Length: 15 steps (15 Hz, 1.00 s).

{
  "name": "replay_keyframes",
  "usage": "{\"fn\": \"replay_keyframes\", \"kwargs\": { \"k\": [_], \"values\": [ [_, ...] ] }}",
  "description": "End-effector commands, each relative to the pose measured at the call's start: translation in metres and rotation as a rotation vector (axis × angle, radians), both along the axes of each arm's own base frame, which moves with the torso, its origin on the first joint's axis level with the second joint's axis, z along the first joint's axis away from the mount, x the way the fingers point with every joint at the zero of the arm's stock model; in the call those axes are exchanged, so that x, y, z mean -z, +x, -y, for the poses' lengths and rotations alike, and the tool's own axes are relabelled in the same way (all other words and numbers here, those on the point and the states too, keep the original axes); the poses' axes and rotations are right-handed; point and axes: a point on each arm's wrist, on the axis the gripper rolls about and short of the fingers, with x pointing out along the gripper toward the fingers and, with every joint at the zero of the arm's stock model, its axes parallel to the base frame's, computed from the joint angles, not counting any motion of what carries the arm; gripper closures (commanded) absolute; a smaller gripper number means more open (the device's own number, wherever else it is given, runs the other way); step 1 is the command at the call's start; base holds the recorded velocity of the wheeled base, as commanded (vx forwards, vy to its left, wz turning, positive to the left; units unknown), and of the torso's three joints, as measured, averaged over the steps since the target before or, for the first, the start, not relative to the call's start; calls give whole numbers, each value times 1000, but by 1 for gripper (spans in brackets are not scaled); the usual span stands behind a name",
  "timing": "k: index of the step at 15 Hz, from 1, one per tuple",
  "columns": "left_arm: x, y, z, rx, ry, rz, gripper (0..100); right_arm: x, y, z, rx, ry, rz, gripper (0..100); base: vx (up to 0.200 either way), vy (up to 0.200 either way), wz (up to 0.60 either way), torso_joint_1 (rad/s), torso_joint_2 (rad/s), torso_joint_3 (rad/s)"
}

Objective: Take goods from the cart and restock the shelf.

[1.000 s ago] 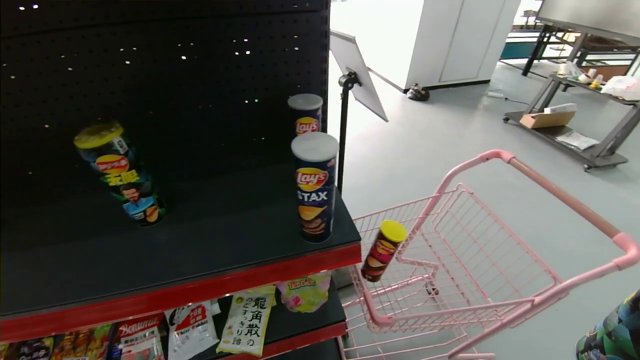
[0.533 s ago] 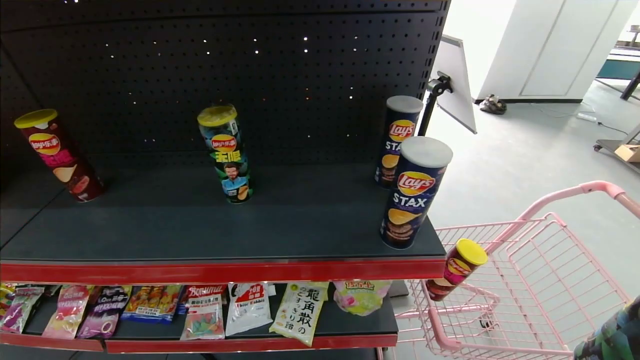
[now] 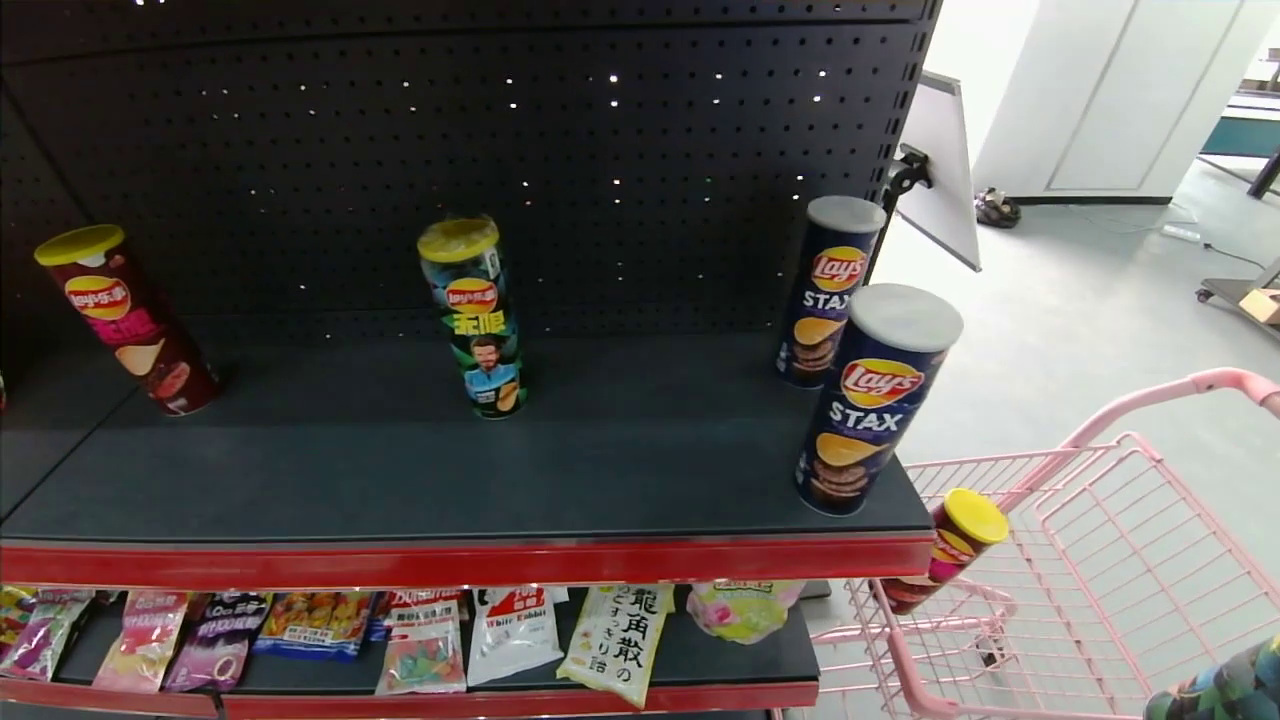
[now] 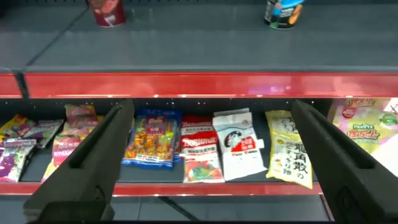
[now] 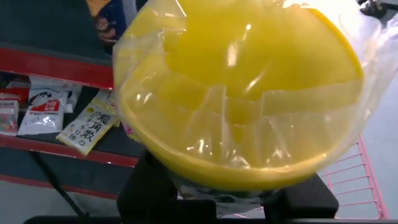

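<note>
My right gripper (image 5: 227, 200) is shut on a chip can whose yellow, film-wrapped lid (image 5: 242, 93) sits close before the wrist camera. In the head view that can's green and blue body (image 3: 1215, 685) shows at the lower right corner, beside the pink cart (image 3: 1100, 455). A maroon can with a yellow lid (image 3: 945, 550) leans in the cart's near corner. My left gripper (image 4: 211, 106) is open with nothing between its fingers, level with the lower shelf of snack bags (image 4: 230, 149). The upper shelf (image 3: 450, 470) holds a maroon can (image 3: 125, 320), a green-blue can (image 3: 475, 315) and two dark blue cans (image 3: 870, 400) (image 3: 830, 290).
The shelf's red front edge (image 3: 450, 560) runs across the head view. Wide bare stretches lie between the cans. A white sign on a black stand (image 3: 945, 170) rises past the shelf's right end. Open grey floor (image 3: 1080, 300) lies behind the cart.
The head camera has swung left, so the shelf now spans most of the picture and the cart sits at the right edge. The things themselves have not moved.
</note>
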Motion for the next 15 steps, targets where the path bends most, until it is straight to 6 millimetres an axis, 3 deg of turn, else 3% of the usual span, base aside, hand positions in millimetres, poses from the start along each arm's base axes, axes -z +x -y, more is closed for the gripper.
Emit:
{"fn": "replay_keyframes", "kwargs": {
  "k": [1, 13, 15],
  "values": [
    [0, 0, 0, -1, 0, -1, 0, 2, -9, 1, -3, 4, 43, 100, 0, 200, 0, -2, 2, 2],
    [0, 0, 0, -1, 0, -2, 0, 11, -22, 1, -80, 53, 77, 100, 0, 200, 0, 3, 3, 2],
    [0, 0, 0, -1, 0, -2, 0, 13, -25, 2, -95, 53, 92, 100, 0, 0, 0, 0, 0, 0]
  ]
}}
